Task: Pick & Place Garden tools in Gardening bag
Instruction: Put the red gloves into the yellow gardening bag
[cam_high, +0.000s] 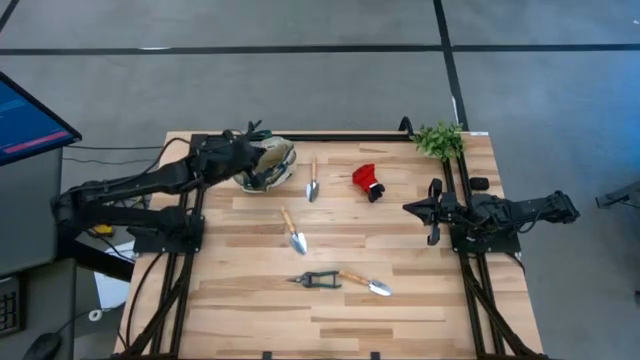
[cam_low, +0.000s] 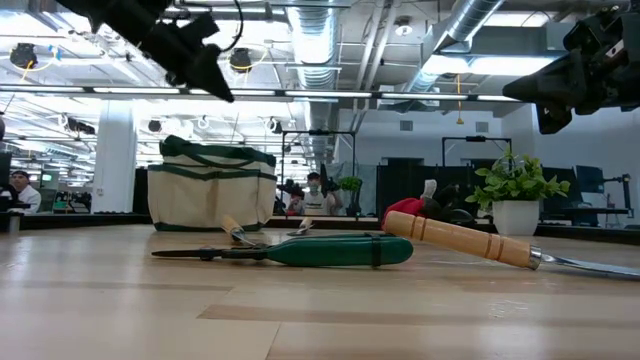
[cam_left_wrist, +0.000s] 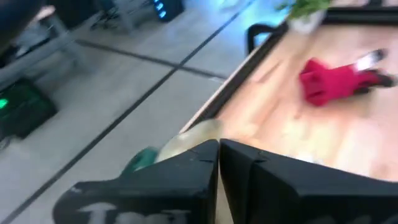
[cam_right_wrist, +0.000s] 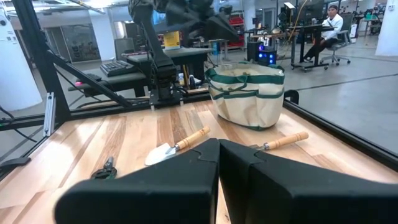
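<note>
The beige gardening bag (cam_high: 272, 166) with green trim stands upright on its base at the table's far left, and also shows in the low view (cam_low: 212, 185). My left gripper (cam_high: 252, 146) hangs shut and empty above the bag (cam_low: 208, 72). Three wooden-handled trowels (cam_high: 313, 180) (cam_high: 293, 232) (cam_high: 365, 283), pruning shears (cam_high: 315, 280) and a red glove (cam_high: 367, 180) lie flat on the table. My right gripper (cam_high: 412, 208) waits at the right, shut (cam_right_wrist: 219, 146).
A small potted plant (cam_high: 438, 140) stands at the far right corner. Dark rails run along the table's far edge and both sides by the arm bases. Bare wood lies along the near edge of the table (cam_high: 330, 320).
</note>
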